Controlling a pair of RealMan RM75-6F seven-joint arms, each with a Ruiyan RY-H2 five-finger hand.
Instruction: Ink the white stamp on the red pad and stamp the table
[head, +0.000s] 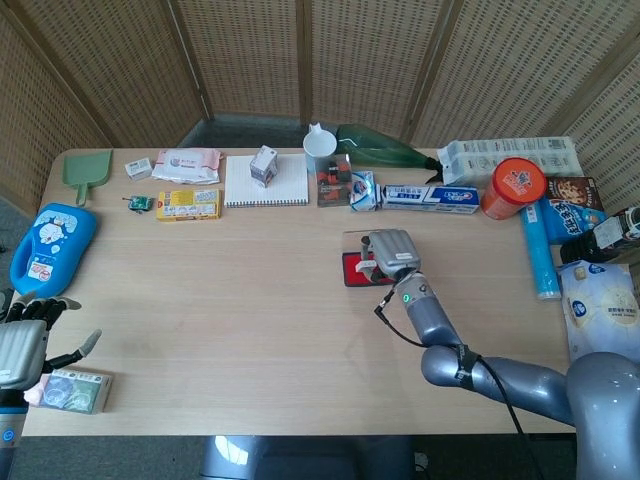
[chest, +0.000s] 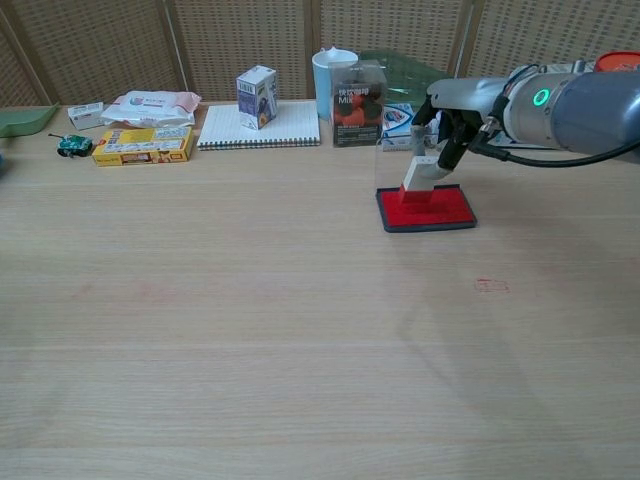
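The white stamp (chest: 420, 177) hangs tilted just above the red pad (chest: 440, 213), its lower face red with ink. My right hand (chest: 455, 112) grips the stamp's top from above. In the head view the right hand (head: 390, 252) covers most of the red pad (head: 351, 268), and the stamp's white top shows at the hand's left edge. A faint red stamp mark (chest: 491, 286) lies on the table in front of the pad, to its right. My left hand (head: 22, 345) hovers at the table's near left corner, fingers apart and holding nothing.
Along the back edge stand a notebook (head: 266, 183) with a small carton (head: 264, 165), a white cup (head: 320, 148), a toothpaste box (head: 430, 198) and an orange can (head: 513, 187). A blue case (head: 48, 245) and a packet (head: 72, 391) lie near the left hand.
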